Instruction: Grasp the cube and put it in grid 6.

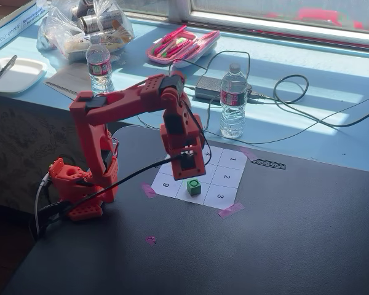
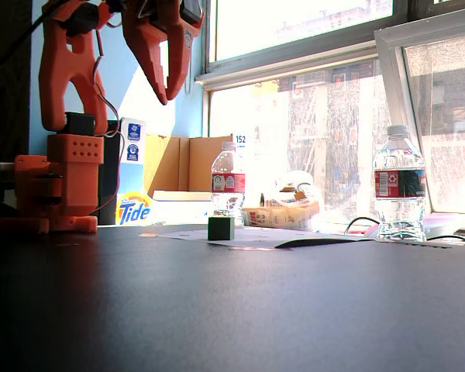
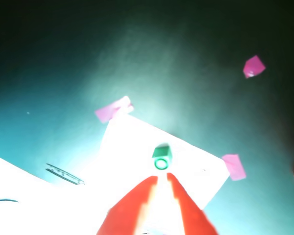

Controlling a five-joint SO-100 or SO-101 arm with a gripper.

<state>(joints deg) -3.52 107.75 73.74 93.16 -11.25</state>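
Note:
The green cube (image 1: 194, 187) stands on the white numbered sheet (image 1: 229, 183), in the near-row cell between the cells marked 9 and 3. The cube hides that cell's numeral, so no "6" shows. My red gripper (image 1: 190, 174) hangs above the sheet, just behind the cube and clear of it. The low fixed view shows the gripper (image 2: 170, 97) well above the cube (image 2: 221, 228). In the wrist view the fingertips (image 3: 154, 180) stand a narrow gap apart with nothing between them. The cube (image 3: 161, 157), with its ring mark, lies just beyond the gripper (image 3: 161, 177).
Two water bottles (image 1: 233, 101) (image 1: 99, 64) stand behind the black tabletop with a power adapter (image 1: 209, 88) and trailing cables. Pink tape pieces (image 1: 231, 210) hold the sheet's corners. The arm's base (image 1: 80, 184) sits left of the sheet.

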